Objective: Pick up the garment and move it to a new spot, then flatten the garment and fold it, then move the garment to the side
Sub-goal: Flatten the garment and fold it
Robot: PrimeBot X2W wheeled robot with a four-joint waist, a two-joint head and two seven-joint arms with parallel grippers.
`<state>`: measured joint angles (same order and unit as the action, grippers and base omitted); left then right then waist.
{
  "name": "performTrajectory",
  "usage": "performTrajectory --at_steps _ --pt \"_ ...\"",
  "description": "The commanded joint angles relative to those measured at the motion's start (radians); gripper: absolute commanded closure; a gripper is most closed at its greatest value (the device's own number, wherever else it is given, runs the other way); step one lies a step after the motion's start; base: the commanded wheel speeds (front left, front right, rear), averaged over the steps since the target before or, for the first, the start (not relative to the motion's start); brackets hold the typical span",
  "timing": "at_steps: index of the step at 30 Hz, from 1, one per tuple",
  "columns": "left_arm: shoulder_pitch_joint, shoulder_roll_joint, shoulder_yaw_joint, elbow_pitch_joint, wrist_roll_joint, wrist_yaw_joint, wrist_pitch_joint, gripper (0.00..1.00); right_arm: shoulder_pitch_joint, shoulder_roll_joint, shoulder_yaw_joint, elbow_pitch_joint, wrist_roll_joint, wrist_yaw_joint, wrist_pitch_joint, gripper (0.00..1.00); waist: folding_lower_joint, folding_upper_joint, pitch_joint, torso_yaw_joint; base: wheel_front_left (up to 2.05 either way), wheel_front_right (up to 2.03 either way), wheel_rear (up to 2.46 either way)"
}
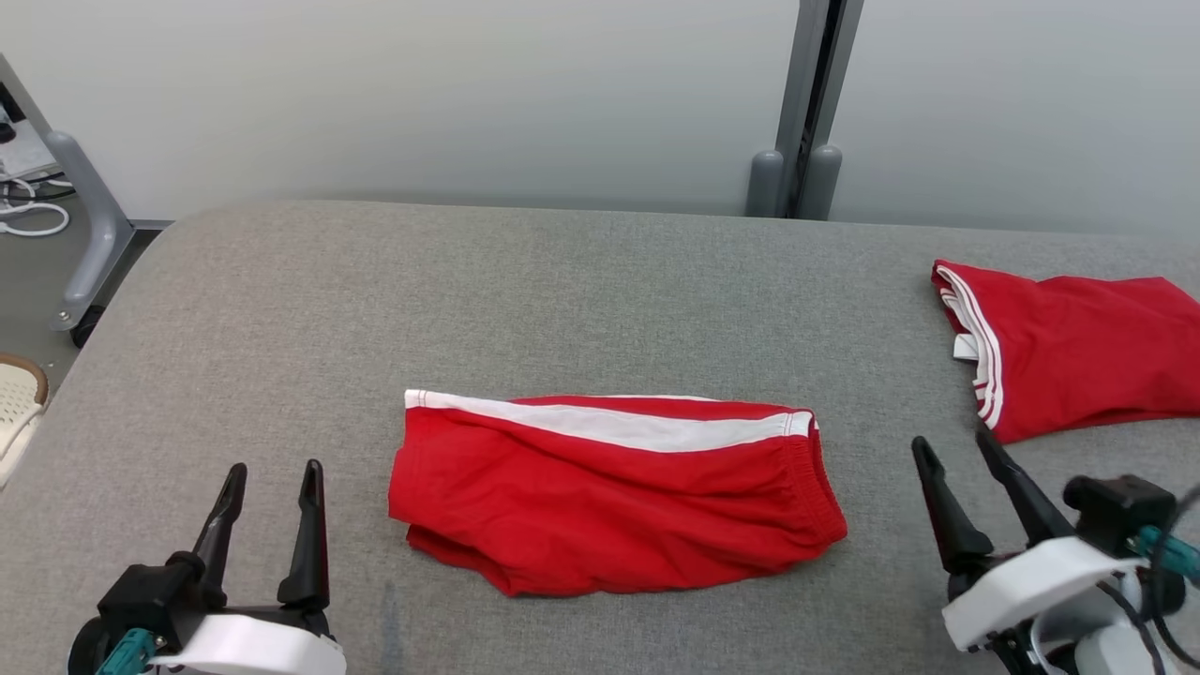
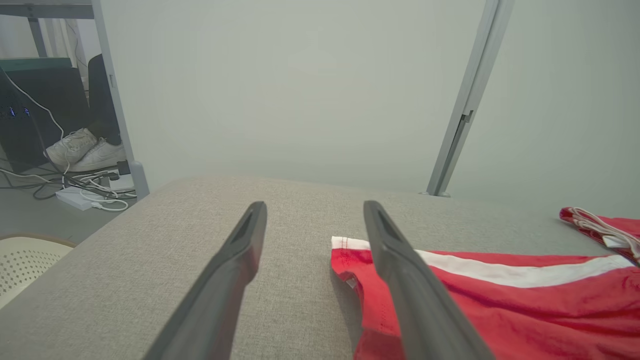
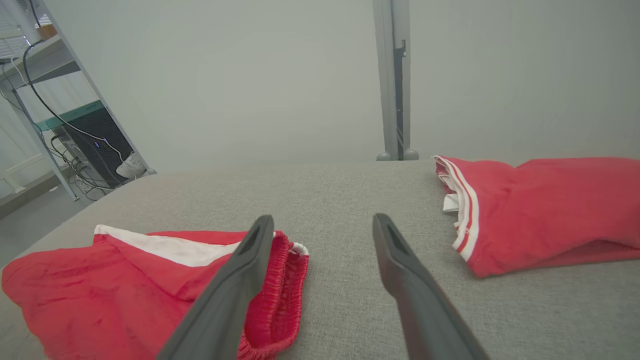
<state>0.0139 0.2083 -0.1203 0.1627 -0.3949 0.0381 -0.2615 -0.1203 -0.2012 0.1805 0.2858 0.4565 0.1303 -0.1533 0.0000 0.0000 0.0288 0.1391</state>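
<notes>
the red shorts (image 1: 614, 492) lie folded on the table (image 1: 562, 300) between the left gripper (image 1: 274, 467) and right gripper (image 1: 954, 439), both open and empty, so moving them aside seems next, each gripper pinching an end.

A plain pale wall (image 1: 422, 94) stands behind the grey fabric tabletop (image 1: 562, 281), split by a grey post (image 1: 811, 94). Cables (image 2: 85, 181) lie on the floor (image 1: 37, 272) far left.

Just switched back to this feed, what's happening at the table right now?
Nothing is being held. The red shorts lie in the middle of the gray table, apparently folded, with a second red garment at the far right. The left end effector and right end effector are both open, flanking the shorts without touching them.
</notes>
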Motion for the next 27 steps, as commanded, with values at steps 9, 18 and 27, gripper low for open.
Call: performTrajectory --at_steps 9,18,27 --pt "-0.014 -0.048 0.028 0.040 0.053 -0.058 -0.003 0.00 -0.106 -0.015 0.121 0.090 0.076 0.001 0.137 0.00 0.0000 0.0000 -0.021 0.046 0.00 0.00 0.00" --pt "-0.028 -0.080 0.061 0.060 0.079 -0.094 -0.003 0.00 -0.167 -0.035 0.164 0.237 0.134 0.001 0.189 0.00 0.0000 0.0000 -0.003 0.096 0.00 0.00 0.00" --pt "-0.040 -0.093 0.087 0.067 0.099 -0.116 -0.003 0.00 -0.202 -0.038 0.180 0.342 0.220 0.001 0.240 0.00 0.0000 0.0000 0.018 0.119 0.00 0.00 0.00"
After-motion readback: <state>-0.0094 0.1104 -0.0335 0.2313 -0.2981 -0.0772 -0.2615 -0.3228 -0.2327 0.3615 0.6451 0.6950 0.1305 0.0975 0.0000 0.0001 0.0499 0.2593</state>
